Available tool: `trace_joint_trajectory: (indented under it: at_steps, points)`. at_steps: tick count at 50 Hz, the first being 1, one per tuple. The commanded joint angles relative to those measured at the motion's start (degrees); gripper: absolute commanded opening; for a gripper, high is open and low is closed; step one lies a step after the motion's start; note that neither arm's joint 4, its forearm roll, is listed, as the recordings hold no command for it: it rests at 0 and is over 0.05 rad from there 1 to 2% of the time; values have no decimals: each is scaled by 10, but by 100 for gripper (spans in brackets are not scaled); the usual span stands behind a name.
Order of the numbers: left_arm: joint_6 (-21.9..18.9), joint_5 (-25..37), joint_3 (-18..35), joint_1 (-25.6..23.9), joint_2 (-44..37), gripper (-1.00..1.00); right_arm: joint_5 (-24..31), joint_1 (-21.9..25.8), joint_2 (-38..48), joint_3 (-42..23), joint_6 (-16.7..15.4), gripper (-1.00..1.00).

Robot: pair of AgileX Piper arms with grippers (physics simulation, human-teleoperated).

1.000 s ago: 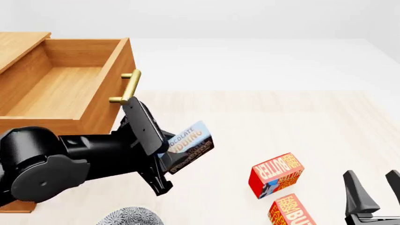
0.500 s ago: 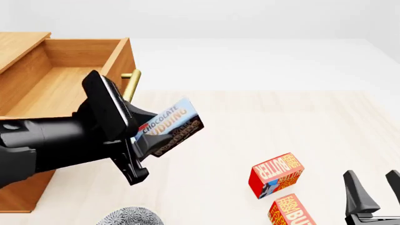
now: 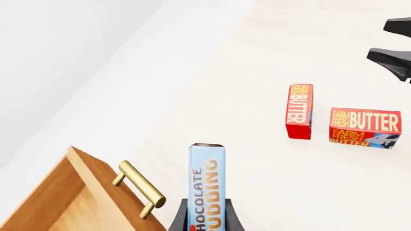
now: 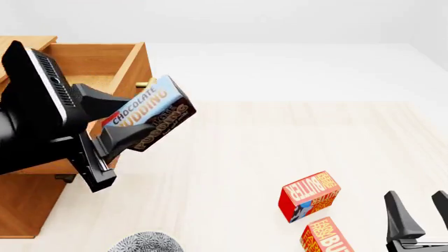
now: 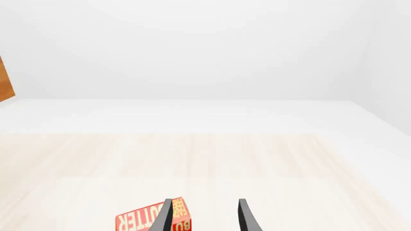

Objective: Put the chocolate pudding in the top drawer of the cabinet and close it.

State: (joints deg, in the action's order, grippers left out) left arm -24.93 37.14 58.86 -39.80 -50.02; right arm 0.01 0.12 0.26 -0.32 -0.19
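1. So the left claw (image 4: pixel 115 131) is pinching the pudding (image 4: pixel 150 118) and it's been climbing. A second ago it was sitting low over the table, below the handle; now it's hanging up beside the top drawer's (image 4: pixel 84 79) front corner, box tilted, blue end up and pointing away from the arm.
2. Nothing else is shifting: both butter boxes (image 4: pixel 308 195) (image 4: pixel 326 237) are lying where they were near the right claw (image 4: pixel 418 215), and that claw is parked in the same spot.
3. Stuff that's getting hidden: the left arm is blocking most of the drawer's inside and nearly all of the handle (image 4: pixel 145 84) in the front view. The wrist view is showing the handle (image 3: pixel 140 189) fine, just beside the pudding (image 3: pixel 206 185), whose bottom end is getting cropped by the frame. The cabinet (image 4: pixel 24 207) is only peeking out at the left edge, so I can't make out the lower drawers.
4. Right claw is sitting spread with nothing between its fingers (image 5: pixel 247 216), and one butter box (image 5: pixel 154 219) is lying off to the side, by the left finger.
5. The drawer is standing pulled out, and the pudding isn't in it yet.
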Motion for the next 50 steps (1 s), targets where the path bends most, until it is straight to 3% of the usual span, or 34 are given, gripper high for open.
trace_joint_trajectory:
  at_steps: [1,15,37,50]
  points:
    - [-22,23,26,21,24,-100,0,0,-1,0,0,100]
    - [-17,51,76,45,26,-100,1,0,0,-1,0,100]
    - [-13,49,107,109,24,-100,0,0,2,-2,0,100]
    - [2,104,142,170,46,-100,0,0,2,-2,0,100]
